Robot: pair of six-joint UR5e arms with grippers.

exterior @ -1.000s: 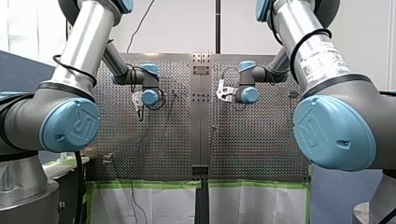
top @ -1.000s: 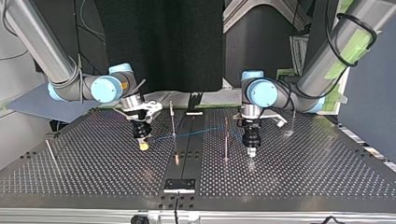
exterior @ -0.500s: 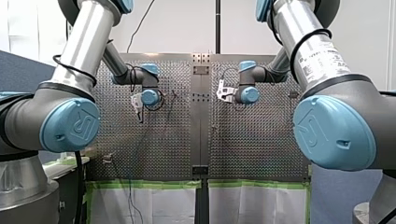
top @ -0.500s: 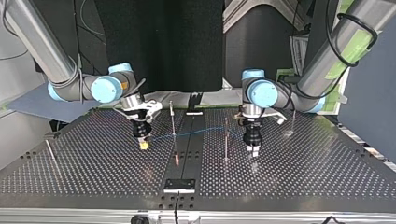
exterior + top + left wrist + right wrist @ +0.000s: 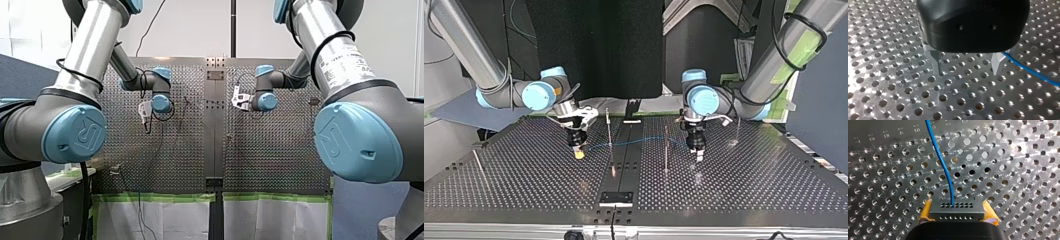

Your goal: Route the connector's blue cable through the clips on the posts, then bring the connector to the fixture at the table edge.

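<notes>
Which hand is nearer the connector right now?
Right. My right hand grips the connector between its yellow pads; my left hand stands open across the centre rail, beside the blue cable.

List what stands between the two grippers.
The top view shows a thin post, a second post and the blue cable running past both, between my right gripper, holding the connector, and my left gripper.
</notes>
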